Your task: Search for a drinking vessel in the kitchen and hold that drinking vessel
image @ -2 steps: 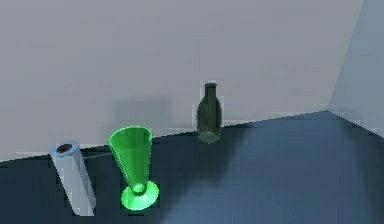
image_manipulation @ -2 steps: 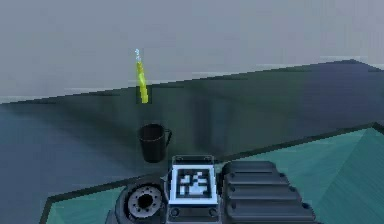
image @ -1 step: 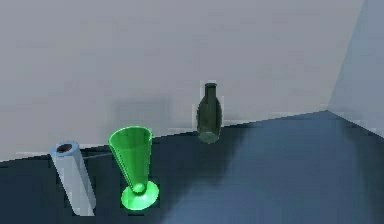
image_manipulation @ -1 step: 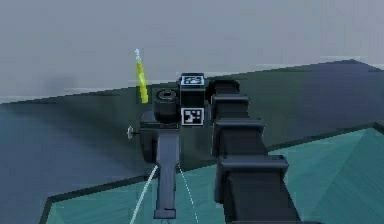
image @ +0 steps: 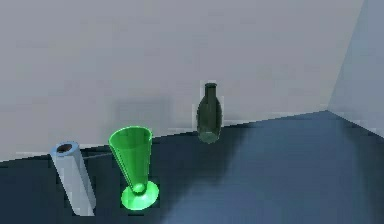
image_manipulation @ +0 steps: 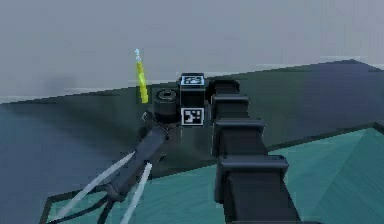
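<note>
A clear green footed glass point(image: 133, 168) stands upright on the dark countertop point(image: 270, 170), low in the forward view's left half. In the arm side view the arm point(image_manipulation: 245, 150) rises from the bottom edge over the same dark surface. The gripper point(image_manipulation: 100, 200) reaches down toward the lower left, and its thin pale fingers point(image_manipulation: 100, 183) run to the picture's bottom. I cannot tell whether it holds anything. A thin yellow-green upright thing point(image_manipulation: 141, 78) stands beyond the wrist, just left of the white marker squares point(image_manipulation: 192, 98).
A dark green bottle point(image: 208, 113) stands by the grey wall behind the glass. A pale blue-grey roll point(image: 73, 178) stands left of the glass. The countertop runs on to the forward view's right. Teal floor point(image_manipulation: 340, 170) shows at the arm side view's lower right.
</note>
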